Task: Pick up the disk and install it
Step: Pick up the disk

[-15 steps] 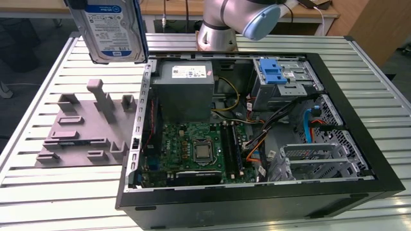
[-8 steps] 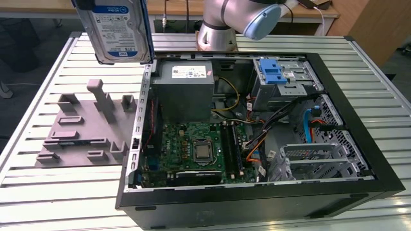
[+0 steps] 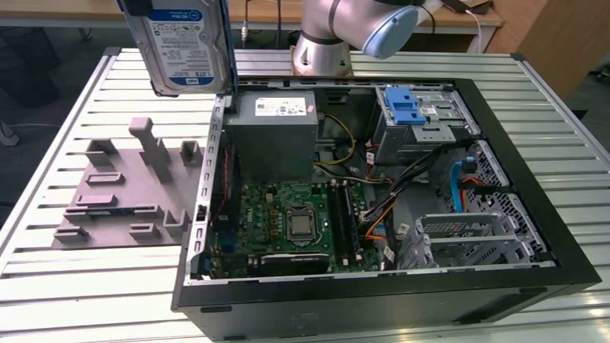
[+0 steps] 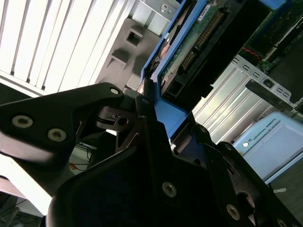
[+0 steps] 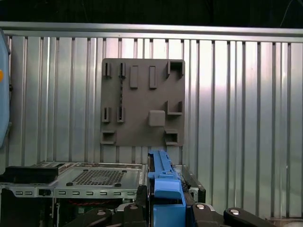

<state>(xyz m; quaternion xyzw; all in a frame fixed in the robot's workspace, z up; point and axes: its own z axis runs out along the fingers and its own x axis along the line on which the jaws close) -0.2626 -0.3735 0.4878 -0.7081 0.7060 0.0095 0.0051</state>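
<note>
- The disk (image 3: 181, 46) is held upright in the air. In the exterior view it sits near the far corner of the open computer case (image 3: 381, 307), on the exterior view's left, with its label facing the camera.
- The claw (image 4: 165, 118) is closed on the disk's blue side rail, with a black finger (image 5: 198, 209) on either side of it.
- Inside the case are a grey power supply (image 3: 276, 128), a green motherboard (image 3: 296, 221), a metal drive cage with a blue latch (image 3: 415, 114) and loose cables.
- A grey fixture plate (image 3: 124, 193) lies on the slatted counter (image 3: 57, 286) just beside the case.
- The first wrist view shows that plate face-on, beyond the rail.
- The second wrist view shows the disk's circuit-board underside.
</note>
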